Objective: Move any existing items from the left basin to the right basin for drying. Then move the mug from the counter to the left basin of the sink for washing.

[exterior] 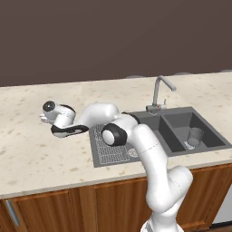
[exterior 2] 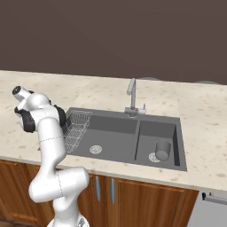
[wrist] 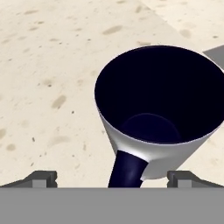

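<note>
The light grey mug (wrist: 157, 127) with its dark navy inside stands upright on the beige counter (wrist: 48, 65), its handle (wrist: 127, 171) turned toward the hand. My gripper (wrist: 113, 178) is open just above it, one fingertip on each side of the handle and neither touching the mug. In the left base view my hand (exterior: 50, 113) hangs low over the counter (exterior: 27, 149) left of the sink. The grey handleless cup (exterior 2: 162, 150) lies on its side in the narrower right basin (exterior 2: 155, 129). A wire rack (exterior 2: 75, 126) lies in the wider left basin (exterior 2: 111, 133).
The curved metal faucet (exterior 2: 131, 95) rises behind the divider between the basins. My own forearm (exterior: 145, 145) crosses over the front of the left basin (exterior: 149, 120). Brown wooden cabinets (exterior 2: 133, 195) run below the counter's front edge.
</note>
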Robot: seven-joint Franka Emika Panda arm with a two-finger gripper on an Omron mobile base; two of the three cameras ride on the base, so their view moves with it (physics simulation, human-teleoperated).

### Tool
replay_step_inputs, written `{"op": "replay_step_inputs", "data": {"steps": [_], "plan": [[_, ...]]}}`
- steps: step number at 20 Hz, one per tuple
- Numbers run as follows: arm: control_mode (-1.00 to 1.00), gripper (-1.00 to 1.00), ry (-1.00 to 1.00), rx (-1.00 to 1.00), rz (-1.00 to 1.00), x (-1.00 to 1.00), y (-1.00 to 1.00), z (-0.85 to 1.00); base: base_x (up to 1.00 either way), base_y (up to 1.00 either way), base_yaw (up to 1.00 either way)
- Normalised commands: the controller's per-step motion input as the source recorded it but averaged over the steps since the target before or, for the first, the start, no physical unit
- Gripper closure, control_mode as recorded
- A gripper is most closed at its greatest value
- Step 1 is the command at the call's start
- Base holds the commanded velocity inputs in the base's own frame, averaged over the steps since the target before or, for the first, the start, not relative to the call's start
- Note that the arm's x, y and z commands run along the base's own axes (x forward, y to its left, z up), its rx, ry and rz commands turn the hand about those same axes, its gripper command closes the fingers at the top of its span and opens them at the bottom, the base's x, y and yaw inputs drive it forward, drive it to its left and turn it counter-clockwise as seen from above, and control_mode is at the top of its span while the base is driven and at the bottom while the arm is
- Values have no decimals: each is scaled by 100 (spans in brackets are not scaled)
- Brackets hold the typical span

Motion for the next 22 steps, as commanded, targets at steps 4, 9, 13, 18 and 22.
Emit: {"op": "replay_step_inputs", "data": {"steps": [4,9,13,18,22], "plan": [[-100,-100,0,0,0,1,0,-6,0,0,0],[-100,-100,0,0,0,5,0,-5,0,0,0],[-100,-100,0,0,0,5,1,-4,0,0,0],[-100,-100,0,0,0,5,0,-4,0,0,0],[-100,-100,0,0,0,5,0,-2,0,0,0]]}}
